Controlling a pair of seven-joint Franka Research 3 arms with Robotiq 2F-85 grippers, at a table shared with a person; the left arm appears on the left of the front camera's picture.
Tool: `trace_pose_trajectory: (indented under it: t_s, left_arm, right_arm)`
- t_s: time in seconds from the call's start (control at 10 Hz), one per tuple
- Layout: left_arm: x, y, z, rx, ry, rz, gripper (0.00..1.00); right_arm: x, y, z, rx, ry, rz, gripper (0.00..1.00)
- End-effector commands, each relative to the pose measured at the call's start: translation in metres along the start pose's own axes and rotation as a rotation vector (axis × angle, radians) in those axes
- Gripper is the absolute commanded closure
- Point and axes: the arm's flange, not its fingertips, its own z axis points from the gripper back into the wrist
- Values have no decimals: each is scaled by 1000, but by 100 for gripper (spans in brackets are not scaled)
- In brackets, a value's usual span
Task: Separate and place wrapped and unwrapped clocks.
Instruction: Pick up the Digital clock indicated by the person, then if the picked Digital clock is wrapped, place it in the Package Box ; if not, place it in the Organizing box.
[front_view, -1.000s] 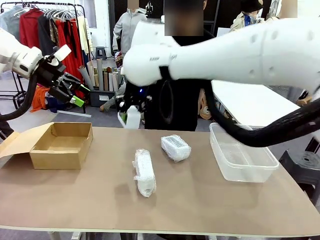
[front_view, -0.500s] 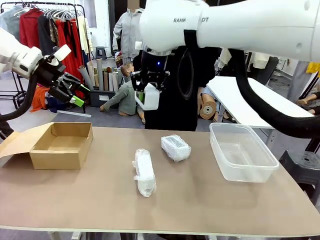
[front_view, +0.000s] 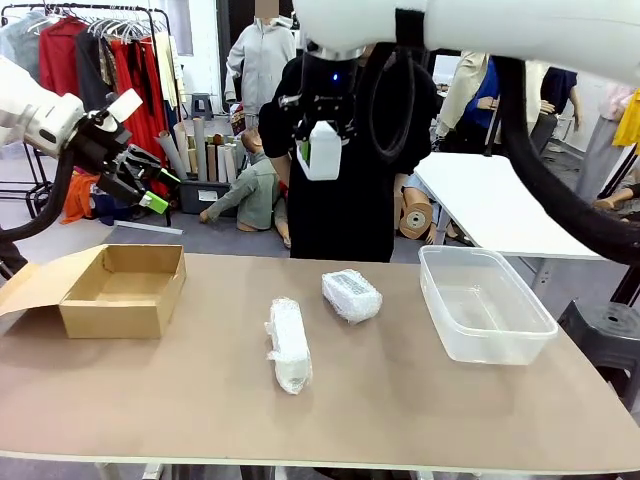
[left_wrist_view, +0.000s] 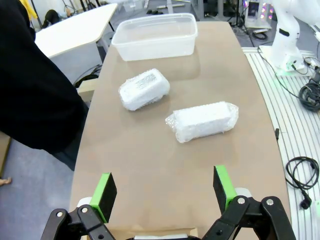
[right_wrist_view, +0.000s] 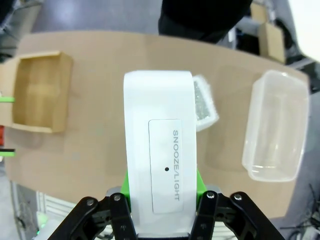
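- Nearest, on the table (front_view: 200, 420): long bundle (front_view: 288, 345), wrapped, lying free.
- Just beyond, apart from it: squat bundle (front_view: 351, 295), also wrapped, lying free.
- Farther back, at the left end: open box (front_view: 120, 290); at the right end: clear tub (front_view: 485, 305); nothing seen in either.
- Above the box: left gripper (front_view: 160, 190), jaws wide, holding nothing.
- Farthest and highest, in front of a person (front_view: 340, 215): right gripper (front_view: 322, 125), clamped on the bare clock (front_view: 324, 155), well above the table.
- Step in hand, as a judgement: carrying the bare clock toward its container; cannot tell whether box or tub.
- Next move calls for swinging over one container, lowering close before letting go, and leaving the other container for the two bundles.
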Motion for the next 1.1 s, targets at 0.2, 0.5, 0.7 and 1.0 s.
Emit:
trace_pose_trajectory:
  t_s: [0.2, 0.5, 0.7, 1.0]
  left_arm:
    - [1, -1, 0, 3, 1, -1, 0]
    - [1, -1, 0, 3, 1, -1, 0]
    - [1, -1, 0, 3, 1, -1, 0]
    - [1, -1, 0, 3, 1, -1, 0]
  right_arm:
    - [-12, -13, 40, -66, -93, -78, 100]
    - [-5, -14, 38, -24, -64, -40, 100]
    - [-5, -14, 38, -24, -64, -40, 100]
    - [-5, -14, 38, -24, -64, -40, 100]
